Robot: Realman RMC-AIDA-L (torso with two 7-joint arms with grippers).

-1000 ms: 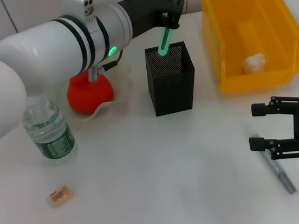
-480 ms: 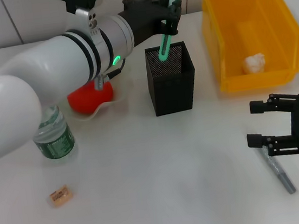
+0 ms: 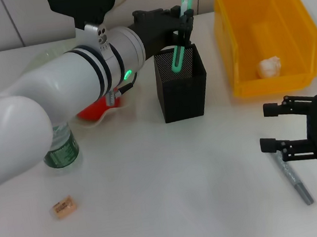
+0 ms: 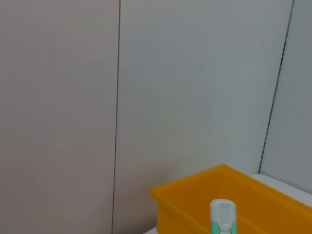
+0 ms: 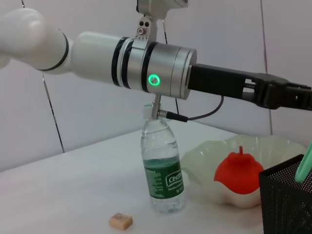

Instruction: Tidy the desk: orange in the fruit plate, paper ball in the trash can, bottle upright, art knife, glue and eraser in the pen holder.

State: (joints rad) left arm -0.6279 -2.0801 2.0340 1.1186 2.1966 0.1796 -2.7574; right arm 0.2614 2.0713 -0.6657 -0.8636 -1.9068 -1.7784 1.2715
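Left tool [image 3: 182,18] clamped on green glue [image 3: 179,38], top centre, tip inside pen holder [image 3: 182,85]. Right tool [image 3: 284,132] apart, lower right over art knife [image 3: 295,181].

My white tabletop [image 3: 172,186] carries the pen holder [image 3: 182,86]; left of it sit fruit plate [image 3: 103,116], bottle [image 3: 61,150], eraser [image 3: 63,207]; right, trash can [image 3: 263,30] and art knife [image 3: 296,181].
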